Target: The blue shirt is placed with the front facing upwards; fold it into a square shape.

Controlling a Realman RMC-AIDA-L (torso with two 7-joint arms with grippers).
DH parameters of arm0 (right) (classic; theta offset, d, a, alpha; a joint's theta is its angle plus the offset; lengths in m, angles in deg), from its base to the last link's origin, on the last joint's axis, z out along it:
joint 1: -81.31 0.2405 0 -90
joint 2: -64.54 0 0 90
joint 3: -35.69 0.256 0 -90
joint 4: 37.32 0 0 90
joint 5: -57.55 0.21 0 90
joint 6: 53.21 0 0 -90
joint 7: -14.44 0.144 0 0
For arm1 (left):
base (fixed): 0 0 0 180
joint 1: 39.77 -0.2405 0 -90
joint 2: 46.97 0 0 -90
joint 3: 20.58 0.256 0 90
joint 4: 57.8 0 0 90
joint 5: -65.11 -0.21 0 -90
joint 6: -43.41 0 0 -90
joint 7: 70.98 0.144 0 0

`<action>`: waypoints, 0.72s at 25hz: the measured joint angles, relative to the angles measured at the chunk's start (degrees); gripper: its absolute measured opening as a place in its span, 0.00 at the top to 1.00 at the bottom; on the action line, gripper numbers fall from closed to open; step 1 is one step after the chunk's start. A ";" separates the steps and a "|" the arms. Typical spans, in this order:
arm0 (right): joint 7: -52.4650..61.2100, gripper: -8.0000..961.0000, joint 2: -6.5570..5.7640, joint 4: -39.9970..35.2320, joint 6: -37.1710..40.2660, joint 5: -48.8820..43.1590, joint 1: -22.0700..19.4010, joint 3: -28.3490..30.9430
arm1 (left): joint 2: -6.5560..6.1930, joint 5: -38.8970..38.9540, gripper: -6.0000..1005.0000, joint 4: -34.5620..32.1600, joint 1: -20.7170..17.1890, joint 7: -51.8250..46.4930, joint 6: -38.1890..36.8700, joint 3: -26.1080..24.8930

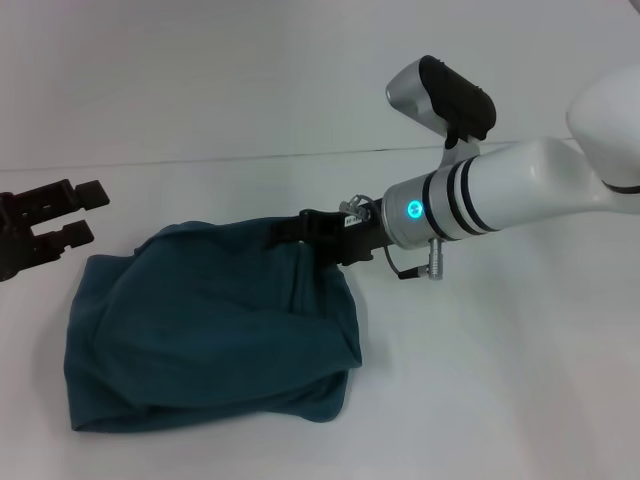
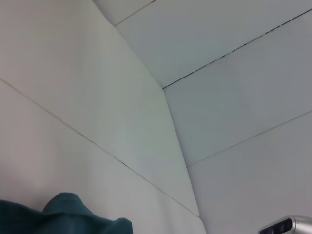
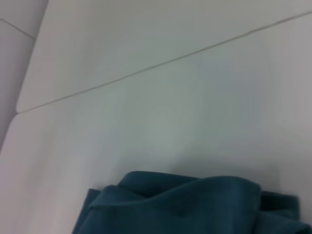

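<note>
1. Here, the shirt (image 1: 210,330) is lying as a bundled, roughly square packet on the white table (image 1: 500,400), low and left of centre in the head view, its plain teal side showing (no lettering is showing anywhere).
2. The right gripper (image 1: 288,230) is sitting at the packet's far edge, toward its right corner, with the arm reaching in from the right; its fingers are sinking into the cloth, so I cannot tell how far apart they are standing or whether they are pinching a fold.
3. The left gripper (image 1: 88,212) is hovering just off the far left corner, apart from the cloth, fingers spread and carrying nothing.
4. The packet is stretching a little wider left to right than front to back, with its bulging, rounded edge facing the robot.
5. Judging by this, the right arm is the nearer one for any final tuck along the far edge, while the left is standing ready beside its own corner.
</note>
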 joint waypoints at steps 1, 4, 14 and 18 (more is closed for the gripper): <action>-0.01 0.01 0.00 0.01 0.23 0.34 0.00 -0.01 | 0.00 0.01 0.25 0.02 0.00 0.00 0.00 0.00; -0.02 0.02 -0.02 0.40 0.10 0.66 0.02 -0.04 | 0.00 0.02 0.25 0.04 0.12 0.02 0.06 0.00; -1.50 0.05 0.77 5.74 -7.55 1.67 1.75 -0.38 | 0.00 0.10 0.25 0.80 0.61 0.15 0.71 -0.01; -4.61 0.07 0.75 5.96 -7.86 5.34 1.18 -0.48 | 0.00 0.11 0.25 0.93 0.59 0.20 0.83 0.31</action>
